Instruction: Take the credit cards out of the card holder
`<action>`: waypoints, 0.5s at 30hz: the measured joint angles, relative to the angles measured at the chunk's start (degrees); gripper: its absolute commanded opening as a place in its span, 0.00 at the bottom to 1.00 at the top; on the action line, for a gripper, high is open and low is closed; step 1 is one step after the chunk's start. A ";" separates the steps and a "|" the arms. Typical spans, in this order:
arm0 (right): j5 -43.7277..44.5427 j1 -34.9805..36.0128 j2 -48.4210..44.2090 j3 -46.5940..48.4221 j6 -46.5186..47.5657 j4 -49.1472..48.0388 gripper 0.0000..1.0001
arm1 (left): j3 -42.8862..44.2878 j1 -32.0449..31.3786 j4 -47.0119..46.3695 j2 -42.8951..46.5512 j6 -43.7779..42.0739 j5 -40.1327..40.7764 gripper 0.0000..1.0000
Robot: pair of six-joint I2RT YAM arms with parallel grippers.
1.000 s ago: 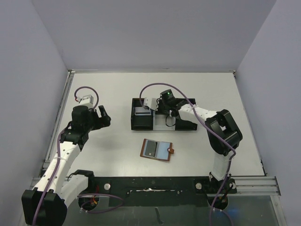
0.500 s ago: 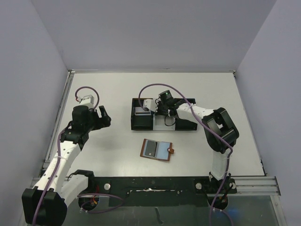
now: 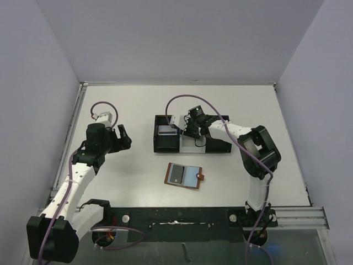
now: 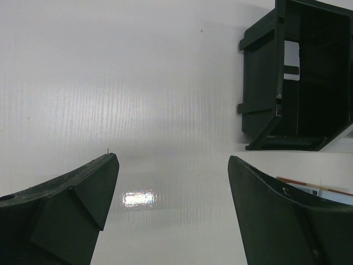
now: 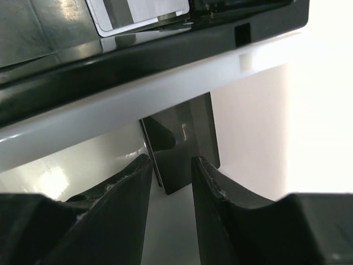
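The brown card holder (image 3: 185, 175) lies open on the table in front of the tray, blue-grey pockets up, with a dark card (image 3: 175, 176) in its left pocket. My right gripper (image 3: 191, 132) reaches down into the middle compartment of the black-and-white tray (image 3: 220, 148). In the right wrist view its jaws (image 5: 171, 159) stand narrowly apart around a dark card (image 5: 185, 138) that stands tilted on the white floor, touching the left finger (image 5: 127, 182). A light card (image 3: 167, 131) lies in the left compartment, also seen in the right wrist view (image 5: 138, 11). My left gripper (image 3: 124, 138) is open and empty, left of the tray.
The tray's black left end (image 4: 259, 83) shows at the upper right of the left wrist view, with the open jaws (image 4: 172, 160) over bare white table. Grey walls close the table at the back and both sides.
My right gripper has moved slightly down into the tray's middle compartment. The left arm has barely moved. The card holder has not moved.
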State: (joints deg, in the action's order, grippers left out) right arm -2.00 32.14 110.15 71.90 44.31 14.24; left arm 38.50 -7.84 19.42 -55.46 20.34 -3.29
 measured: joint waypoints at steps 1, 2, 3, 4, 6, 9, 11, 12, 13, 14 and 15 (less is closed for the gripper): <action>-0.02 -0.11 0.00 0.00 -0.39 -0.02 0.37 | 0.00 0.00 0.00 -0.24 -0.02 -0.22 0.80; -0.04 -0.26 0.00 0.00 -0.94 -0.07 0.38 | 0.00 0.00 -0.02 -0.52 -0.04 -0.39 0.80; -0.17 -0.33 0.00 0.00 -1.53 -0.07 0.39 | 0.00 0.00 0.00 -0.76 -0.04 -0.55 0.80; -0.31 -0.37 0.00 0.00 -2.29 -0.11 0.39 | 0.00 0.00 0.00 -1.11 -0.07 -0.83 0.80; -0.79 -0.63 -0.15 0.00 -3.61 -0.33 0.41 | 0.00 0.00 0.00 -1.60 -0.11 -1.51 0.80; -1.79 -0.68 -1.99 -0.44 -6.29 -1.18 0.43 | 0.00 0.00 -0.02 -1.73 -0.17 -2.14 0.80; -2.34 -0.68 -5.33 -1.62 -8.79 -2.60 0.45 | 0.00 0.00 -0.04 -1.73 -0.26 -2.58 0.80; -2.54 -0.68 -7.21 -2.34 -9.94 -3.48 0.46 | 0.00 0.00 -0.04 -1.75 -0.28 -2.71 0.80; -2.80 -0.68 -10.19 -3.56 -11.67 -5.07 0.47 | 0.00 0.00 -0.04 -1.75 -0.31 -2.82 0.80; -2.93 -0.68 -12.44 -4.33 -12.90 -5.86 0.48 | 0.00 0.00 -0.04 -1.75 -0.35 -2.86 0.80; -3.02 -0.68 -14.97 -5.20 -14.36 -7.13 0.49 | 0.00 0.00 -0.07 -1.75 -0.39 -2.86 0.80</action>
State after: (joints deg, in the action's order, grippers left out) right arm -5.02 31.46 95.18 66.70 29.95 7.11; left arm 38.50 -7.84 19.35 -57.21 19.94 -6.15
